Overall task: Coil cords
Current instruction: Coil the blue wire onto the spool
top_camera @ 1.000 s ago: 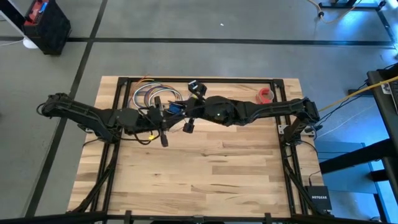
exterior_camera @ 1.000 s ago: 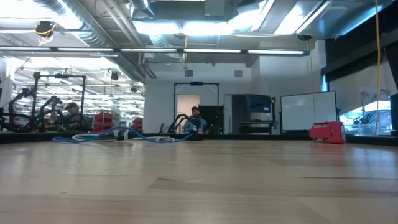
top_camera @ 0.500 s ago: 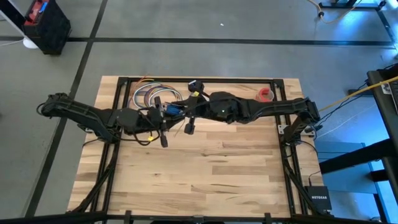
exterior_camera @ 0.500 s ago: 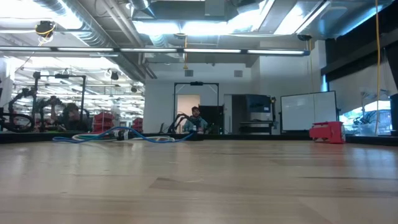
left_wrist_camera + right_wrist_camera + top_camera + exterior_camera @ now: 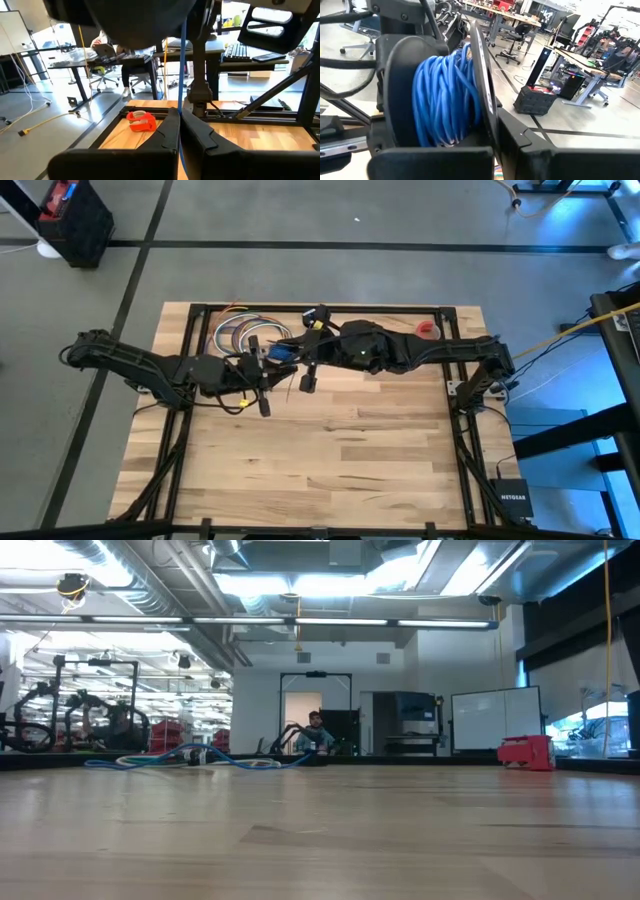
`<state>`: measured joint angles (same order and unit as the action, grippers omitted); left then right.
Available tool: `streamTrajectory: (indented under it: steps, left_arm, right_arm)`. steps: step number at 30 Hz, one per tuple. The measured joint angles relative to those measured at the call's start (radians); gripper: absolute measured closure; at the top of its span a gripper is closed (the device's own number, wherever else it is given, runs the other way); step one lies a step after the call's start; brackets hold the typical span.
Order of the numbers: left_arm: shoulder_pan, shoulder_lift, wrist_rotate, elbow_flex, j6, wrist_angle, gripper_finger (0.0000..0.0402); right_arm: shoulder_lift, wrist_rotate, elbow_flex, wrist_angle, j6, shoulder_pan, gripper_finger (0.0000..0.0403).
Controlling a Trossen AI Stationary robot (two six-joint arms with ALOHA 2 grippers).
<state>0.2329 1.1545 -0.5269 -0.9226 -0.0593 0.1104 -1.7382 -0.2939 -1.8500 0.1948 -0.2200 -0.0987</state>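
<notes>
Winding looks nearly done: near the counter's far edge the right pincer is clamped on a black spool wound with thin blue cord, the left pincer pinches the cord's strand, and next comes feeding the remaining slack.

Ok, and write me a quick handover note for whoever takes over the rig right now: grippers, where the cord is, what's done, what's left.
Left gripper: shut on the cord, which runs up out of its fingers, above the far half of the table.
Right gripper: shut, apparently on the rim of the black disc, facing the left gripper.
Done: most of the cord sits wound in a thick blue bundle against the disc.
Left: wind in the loose stretch held by the left gripper, then set the coil down.
Not part of the job: coloured wire loops, red tape roll.
</notes>
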Motion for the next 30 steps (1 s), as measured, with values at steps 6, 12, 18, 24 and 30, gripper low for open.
streamTrajectory:
  steps: [6,12,18,24,30]
  left_arm:
    - [0.000,0.001,0.000,0.001,0.000,-0.004,0.0401]
    - [-0.002,0.001,-0.001,0.001,-0.016,-0.009,0.0401]
    - [-0.035,0.000,0.000,-0.001,0.004,-0.080,0.0401]
    - [-0.046,0.000,0.000,-0.001,0.029,-0.113,0.0401]
    - [-0.046,0.001,-0.001,0.001,0.028,-0.116,0.0401]
  right_arm:
    - [0.000,-0.005,-0.013,0.013,-0.013,0.000,0.0400]
    - [0.000,-0.009,-0.013,-0.003,-0.025,0.000,0.0400]
    - [0.000,-0.017,-0.033,0.005,-0.050,0.000,0.0400]
    - [0.000,-0.016,-0.089,0.033,-0.055,0.001,0.0400]
    - [0.000,-0.015,-0.116,0.073,-0.057,0.001,0.0400]
